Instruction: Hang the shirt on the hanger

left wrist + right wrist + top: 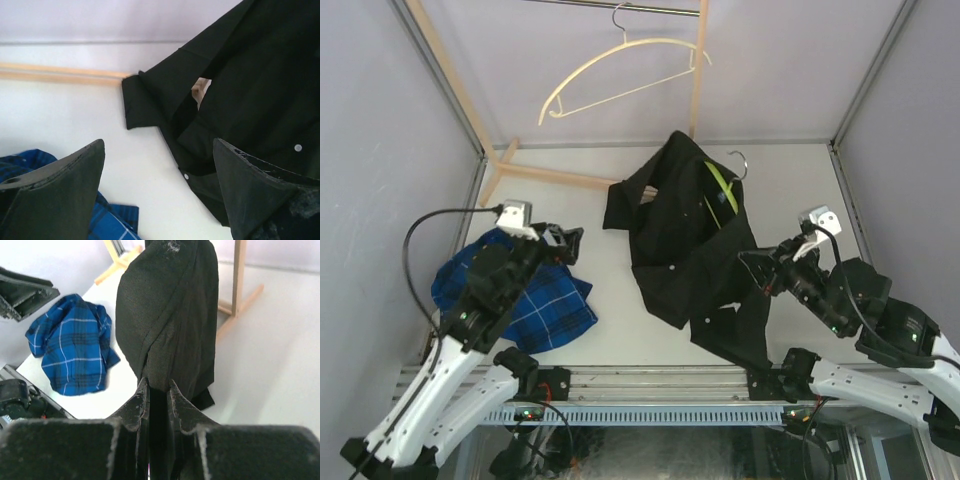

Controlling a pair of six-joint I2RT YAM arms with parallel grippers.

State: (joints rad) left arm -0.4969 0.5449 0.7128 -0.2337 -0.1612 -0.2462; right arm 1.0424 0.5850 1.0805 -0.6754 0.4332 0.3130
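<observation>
The shirt (680, 240) lies crumpled on the table (610, 315), right of centre, its collar end toward the far side and a sleeve or tail trailing to the near edge. The hanger (720, 190) is partly inside it: a strip of lime green shows through the open front near the collar, and the metal hook pokes out on the far right. The right gripper (158, 386) is clenched on a thick fold of black cloth at the shirt's right side; its wrist view shows the fabric rising in a bunched column from between the fingers. The left gripper (572, 243) is released, jaws wide and grasping nothing, hovering at the far edge of the plaid shirt (510, 290), with the black shirt's left cuff and button placket ahead of it. The shirt looks light, limp and quick to fold on itself, so a pinch in mid-panel would likely only lift a bunch. The collar or shoulder seam looks the better hold, where doubled cloth gives some stiffness. The hanger is thin, smooth plastic and would probably skid or slip out unless the cloth is drawn gently over its shoulder.
</observation>
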